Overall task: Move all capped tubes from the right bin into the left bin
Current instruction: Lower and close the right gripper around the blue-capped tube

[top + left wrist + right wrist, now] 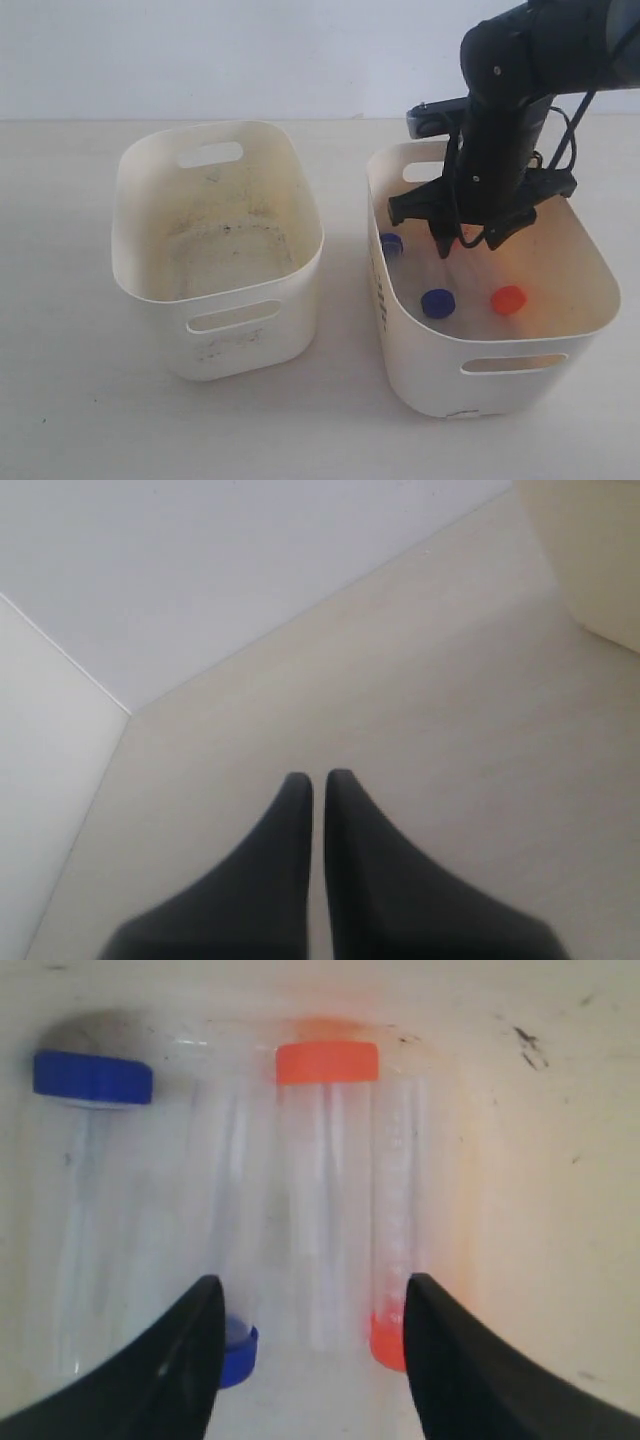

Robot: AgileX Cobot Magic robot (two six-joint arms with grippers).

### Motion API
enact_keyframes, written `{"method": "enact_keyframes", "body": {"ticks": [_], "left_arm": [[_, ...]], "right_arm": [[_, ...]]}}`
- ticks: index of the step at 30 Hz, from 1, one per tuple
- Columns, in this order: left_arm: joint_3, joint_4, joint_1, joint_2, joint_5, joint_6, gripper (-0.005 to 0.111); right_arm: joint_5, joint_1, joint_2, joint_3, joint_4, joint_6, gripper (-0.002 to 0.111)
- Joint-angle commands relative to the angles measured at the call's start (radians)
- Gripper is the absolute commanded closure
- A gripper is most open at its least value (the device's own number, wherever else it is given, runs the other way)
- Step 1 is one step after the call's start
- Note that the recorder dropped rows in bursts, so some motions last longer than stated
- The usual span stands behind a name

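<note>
The left gripper [318, 780] hangs over bare desk [450, 680], fingers clenched together on nothing. The left bin [230, 355] stands apart from the right bin [440, 375]. All four capped tubes [320, 1190] are in the right bin, under the right gripper [313, 1280], whose fingers are half open and closing.

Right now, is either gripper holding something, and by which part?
Nothing is held: right gripper open over an orange-capped tube, left gripper shut on nothing.

A pale beige, matte bench [70, 400] fills the lower view and meets a plain white wall [200, 50] along its far edge.
</note>
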Motion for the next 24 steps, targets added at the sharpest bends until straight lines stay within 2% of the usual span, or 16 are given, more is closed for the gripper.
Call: {"method": "enact_keyframes", "body": {"ticks": [1, 6, 16, 24], "left_arm": [[-0.004, -0.003, -0.001, 0.004, -0.005, -0.001, 0.103], [-0.004, -0.003, -0.001, 0.004, -0.005, -0.001, 0.103], [-0.004, -0.003, -0.001, 0.004, -0.005, -0.001, 0.103], [-0.004, -0.003, -0.001, 0.004, -0.005, -0.001, 0.103]], "right_arm": [[-0.050, 0.008, -0.013, 0.054, 0.014, 0.017, 0.055], [-0.125, 0.008, -0.013, 0.106, 0.008, 0.028, 0.055], [-0.142, 0.008, -0.011, 0.114, -0.088, 0.079, 0.055], [-0.168, 0.008, -0.003, 0.114, -0.089, 0.104, 0.056]]}}
